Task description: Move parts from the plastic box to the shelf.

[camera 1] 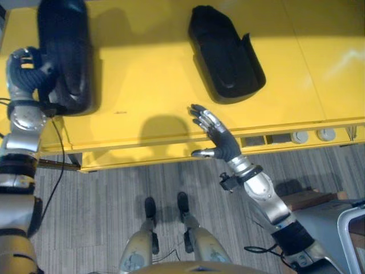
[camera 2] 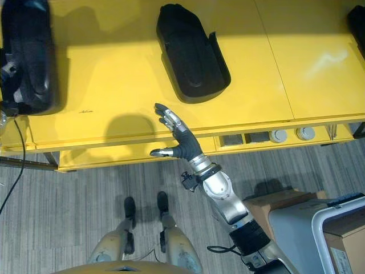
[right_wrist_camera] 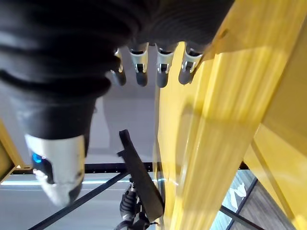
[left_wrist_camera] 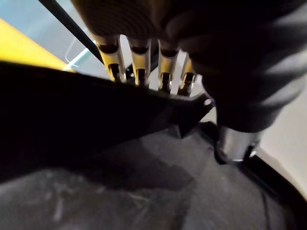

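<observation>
Nearest, at about 5 o'clock in the left eye view, stood a grey plastic box point(camera 1: 349, 225), cut off by the edge so that nothing inside it could be made out. Just beyond it the right hand point(camera 1: 219, 140) hovered over the front lip of the yellow shelf point(camera 1: 148, 80), fingers straight and spread, thumb held apart, grasping nothing. Under that lip, toward 3 o'clock, a row of small fittings point(camera 1: 296, 137) was too small to identify. Farther in, toward 1 o'clock, a black moulded part point(camera 1: 225, 54) lay flat on the shelf top, well apart from the right hand. At 10 o'clock the left hand point(camera 1: 25, 68) was curled round the edge of a second black part point(camera 1: 65, 54), whose far end ran out past the top edge; in the left wrist view its fingertips point(left_wrist_camera: 139, 72) hooked over the dark rim.
</observation>
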Robot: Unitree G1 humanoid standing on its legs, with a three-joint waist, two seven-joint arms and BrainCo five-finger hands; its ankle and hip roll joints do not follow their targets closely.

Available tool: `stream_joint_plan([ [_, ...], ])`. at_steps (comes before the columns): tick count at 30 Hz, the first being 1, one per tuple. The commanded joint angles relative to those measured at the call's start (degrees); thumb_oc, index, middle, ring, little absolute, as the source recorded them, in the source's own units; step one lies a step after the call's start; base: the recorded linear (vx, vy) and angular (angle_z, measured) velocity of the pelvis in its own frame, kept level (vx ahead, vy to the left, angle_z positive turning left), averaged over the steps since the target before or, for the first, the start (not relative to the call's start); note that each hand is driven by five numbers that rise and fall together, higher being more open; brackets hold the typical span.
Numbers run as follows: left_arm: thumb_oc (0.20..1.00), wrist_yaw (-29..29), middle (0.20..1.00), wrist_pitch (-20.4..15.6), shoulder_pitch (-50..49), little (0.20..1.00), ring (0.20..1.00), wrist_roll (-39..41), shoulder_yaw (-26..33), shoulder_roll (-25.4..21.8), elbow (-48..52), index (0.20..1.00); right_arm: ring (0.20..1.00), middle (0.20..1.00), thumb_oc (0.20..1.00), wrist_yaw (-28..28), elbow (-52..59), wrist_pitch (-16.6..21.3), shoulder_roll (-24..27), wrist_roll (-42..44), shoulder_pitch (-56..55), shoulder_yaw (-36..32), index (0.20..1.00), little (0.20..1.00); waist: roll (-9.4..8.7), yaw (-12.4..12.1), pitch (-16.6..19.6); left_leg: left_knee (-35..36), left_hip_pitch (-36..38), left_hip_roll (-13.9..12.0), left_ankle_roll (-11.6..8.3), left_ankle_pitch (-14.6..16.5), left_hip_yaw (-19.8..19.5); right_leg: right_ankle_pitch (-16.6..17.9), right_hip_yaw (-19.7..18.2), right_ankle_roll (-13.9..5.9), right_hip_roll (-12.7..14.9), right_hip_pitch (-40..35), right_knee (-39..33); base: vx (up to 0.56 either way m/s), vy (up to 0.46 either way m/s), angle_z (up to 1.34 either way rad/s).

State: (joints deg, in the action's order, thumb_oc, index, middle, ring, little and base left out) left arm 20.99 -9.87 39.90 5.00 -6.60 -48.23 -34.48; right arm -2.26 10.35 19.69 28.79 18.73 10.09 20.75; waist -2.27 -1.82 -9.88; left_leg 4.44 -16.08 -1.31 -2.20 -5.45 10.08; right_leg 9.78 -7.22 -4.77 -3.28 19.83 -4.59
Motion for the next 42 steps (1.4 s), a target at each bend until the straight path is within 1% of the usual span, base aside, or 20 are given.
stream_joint_plan([
  [1,1.0,-0.2,1.0,-2.4,-7.0,1.0,1.0,1.5,0.5,5.1,7.4,1.0,1.0,1.0,1.0,1.4,3.4,1.9,-0.9,-0.4,-3.7,-4.5,1.0,1.0,1.99,-1.8,2.1,-2.5,6.2,-2.7,-2.06,8.3,5.5,-11.8,2.4,-8.5,1.4,-3.2,7.5,0.05,-0.007,0.0],
  [6,1.0,-3.4,1.0,-3.7,-18.9,1.0,1.0,0.6,6.5,5.4,22.2,1.0,1.0,1.0,1.0,1.4,3.2,0.3,-1.4,-2.6,-5.5,-7.0,1.0,1.0,2.03,-3.0,3.9,-3.5,8.8,-1.8,-1.64,9.8,4.4,-13.3,2.3,-8.11,2.0,-6.8,8.0,0.07,-0.005,0.01],
  [11,1.0,-3.0,1.0,-3.9,-19.8,1.0,1.0,-1.6,8.0,4.4,25.4,1.0,1.0,1.0,1.0,0.8,3.0,-0.1,-1.2,-3.0,-5.8,-7.0,1.0,1.0,2.13,-3.5,4.9,-4.1,10.9,-1.1,-1.5,10.7,3.9,-14.1,2.2,-7.98,2.3,-9.5,8.0,0.05,-0.003,0.07],
  [13,1.0,-1.6,1.0,-4.2,-18.8,1.0,1.0,-3.8,8.3,3.8,26.4,1.0,1.0,1.0,1.0,0.5,3.1,0.0,-0.8,-3.0,-5.5,-6.7,1.0,1.0,2.12,-3.7,5.4,-4.4,12.0,-0.8,-1.44,11.2,3.6,-14.5,2.4,-8.04,2.5,-10.7,8.2,0.03,-0.016,0.05],
  [16,1.0,0.0,1.0,-7.0,-18.3,1.0,1.0,-4.5,8.7,4.0,30.4,1.0,1.0,1.0,1.0,-0.4,4.2,0.7,-0.6,-1.6,-4.6,-6.3,1.0,1.0,1.96,-3.8,6.1,-4.7,13.1,-0.5,-1.32,11.7,3.2,-14.9,2.5,-8.13,2.7,-12.1,8.5,0.01,-0.005,0.03],
  [17,1.0,0.8,1.0,-9.5,-18.6,1.0,1.0,-3.6,9.0,5.0,33.9,1.0,1.0,1.0,1.0,-1.3,4.9,1.2,-0.6,-0.1,-3.3,-5.4,1.0,1.0,1.64,-4.1,6.6,-4.9,13.8,-0.3,-1.2,12.1,2.9,-15.1,2.6,-8.2,2.9,-12.9,8.6,0.01,-0.009,0.05],
  [18,1.0,0.8,1.0,-9.5,-18.6,1.0,1.0,-3.6,9.0,5.0,33.9,1.0,1.0,1.0,1.0,-1.3,4.9,1.2,-0.6,-0.1,-3.3,-5.4,1.0,1.0,1.64,-4.1,6.6,-4.9,13.8,-0.3,-1.2,12.1,2.9,-15.1,2.6,-8.2,2.9,-12.9,8.6,0.01,-0.007,0.04],
  [22,1.0,-1.4,1.0,-12.3,-22.2,1.0,1.0,-2.4,8.1,7.6,41.5,1.0,1.0,1.0,1.0,-1.1,3.8,1.1,-0.9,-1.3,-0.7,-2.8,1.0,1.0,1.2,-5.0,7.5,-5.3,15.2,0.0,-0.85,12.8,2.5,-15.6,2.6,-8.18,3.3,-14.4,8.9,0.0,0.0,0.0],
  [26,1.0,-3.7,1.0,-12.7,-28.9,1.0,1.0,-2.2,8.4,9.7,46.1,1.0,1.0,1.0,1.0,-1.4,2.8,0.4,-1.3,-2.2,-0.3,-1.1,1.0,1.0,0.87,-6.1,8.1,-5.5,16.6,0.3,-0.51,13.3,2.0,-15.9,2.8,-7.94,3.7,-16.0,8.9,0.02,-0.002,0.04],
  [27,1.0,-4.1,1.0,-12.7,-30.2,1.0,1.0,-1.3,8.0,11.1,46.1,1.0,1.0,1.0,1.0,-1.7,2.0,0.1,-1.7,-1.6,0.1,-0.3,1.0,1.0,0.75,-6.4,8.2,-5.6,16.7,0.3,-0.46,13.4,1.7,-15.9,2.8,-7.94,3.7,-16.3,9.0,0.01,-0.004,0.09],
  [28,1.0,-4.2,1.0,-12.7,-30.3,1.0,1.0,-1.2,8.1,11.1,46.1,1.0,1.0,1.0,1.0,-1.7,1.9,0.1,-1.7,-1.5,0.1,-0.3,1.0,1.0,0.8,-6.3,8.2,-5.5,16.8,0.3,-0.46,13.4,1.7,-15.9,2.8,-7.94,3.7,-16.3,8.9,-0.01,-0.013,0.11],
  [29,1.0,-5.9,1.0,-12.8,-34.2,1.0,1.0,0.7,7.2,12.9,45.5,1.0,1.0,1.0,1.0,-3.4,-0.5,-1.3,-2.4,2.6,0.5,1.7,1.0,1.0,0.25,-7.3,8.2,-5.6,16.8,0.4,-0.37,13.3,1.2,-16.0,2.7,-7.77,3.7,-16.5,9.0,-0.01,-0.01,0.07],
  [30,1.0,-5.9,1.0,-12.9,-34.2,1.0,1.0,0.7,7.2,13.0,45.5,1.0,1.0,1.0,1.0,-3.4,-0.6,-1.2,-2.4,2.6,0.5,1.8,1.0,1.0,0.26,-7.2,8.2,-5.6,16.8,0.4,-0.37,13.3,1.1,-16.0,2.7,-7.77,3.8,-16.5,9.0,-0.02,-0.014,0.06],
  [33,1.0,-7.1,1.0,-13.4,-35.5,1.0,1.0,2.6,6.5,14.4,45.9,1.0,1.0,1.0,1.0,-6.5,-2.6,-3.0,-3.1,8.2,1.4,4.2,1.0,1.0,-0.29,-8.1,8.1,-5.9,16.7,0.5,-0.29,13.4,0.6,-15.9,2.8,-7.64,3.9,-16.6,9.1,-0.01,-0.011,0.11],
  [34,1.0,-7.8,1.0,-14.0,-36.2,1.0,1.0,3.0,6.8,14.4,46.8,1.0,0.768,0.768,0.768,-7.7,-2.9,-3.6,-3.1,10.0,1.8,5.1,0.768,0.768,-0.43,-8.4,8.0,-5.9,16.7,0.5,-0.27,13.4,0.4,-15.9,2.9,-7.64,3.9,-16.7,9.1,-0.01,-0.012,0.2],
  [35,1.0,-8.2,1.0,-14.4,-36.6,1.0,1.0,3.2,7.3,13.9,47.9,1.0,0.2,0.2,0.2,-9.1,-3.2,-4.1,-3.1,11.2,2.3,6.4,0.2,0.2,-0.61,-8.9,8.0,-6.0,16.6,0.4,-0.3,13.4,0.2,-16.0,2.9,-7.66,3.9,-16.6,9.1,0.0,-0.01,0.14],
  [37,1.0,-8.4,1.0,-14.8,-37.2,1.0,1.0,4.0,7.8,13.9,48.5,1.0,0.2,0.2,0.2,-9.7,-3.5,-4.2,-3.1,12.1,2.8,7.2,0.2,0.2,-0.71,-9.1,8.1,-6.0,16.5,0.4,-0.3,13.4,0.1,-15.9,3.0,-7.64,4.0,-16.5,9.1,0.0,-0.002,0.06],
  [38,1.0,-8.8,1.0,-15.1,-37.4,1.0,1.0,5.1,7.8,13.9,48.6,1.0,0.2,0.2,0.2,-9.7,-3.9,-4.2,-3.2,12.5,3.3,8.0,0.2,0.2,-0.75,-9.4,8.0,-6.0,16.4,0.4,-0.34,13.3,-0.1,-15.9,3.0,-7.64,4.0,-16.4,9.1,-0.02,-0.007,0.07],
  [39,1.0,-9.4,1.0,-16.0,-37.6,1.0,1.0,6.8,8.4,13.4,49.9,1.0,0.2,0.2,0.2,-11.0,-6.1,-5.2,-4.3,13.9,5.3,10.4,0.2,0.2,-0.93,-10.6,7.6,-6.0,15.7,0.3,-0.47,13.1,-0.8,-15.8,3.0,-7.6,4.0,-16.1,9.1,-0.02,-0.008,0.04],
  [42,1.0,-10.6,1.0,-16.5,-38.0,1.0,1.0,9.1,8.6,13.7,50.7,1.0,0.2,0.2,0.2,-11.3,-7.6,-5.6,-5.4,14.8,6.5,11.7,0.2,0.2,-1.08,-11.3,7.3,-5.8,15.3,0.2,-0.56,12.9,-1.2,-15.9,3.3,-7.53,4.1,-15.7,9.0,-0.01,-0.013,0.11],
])
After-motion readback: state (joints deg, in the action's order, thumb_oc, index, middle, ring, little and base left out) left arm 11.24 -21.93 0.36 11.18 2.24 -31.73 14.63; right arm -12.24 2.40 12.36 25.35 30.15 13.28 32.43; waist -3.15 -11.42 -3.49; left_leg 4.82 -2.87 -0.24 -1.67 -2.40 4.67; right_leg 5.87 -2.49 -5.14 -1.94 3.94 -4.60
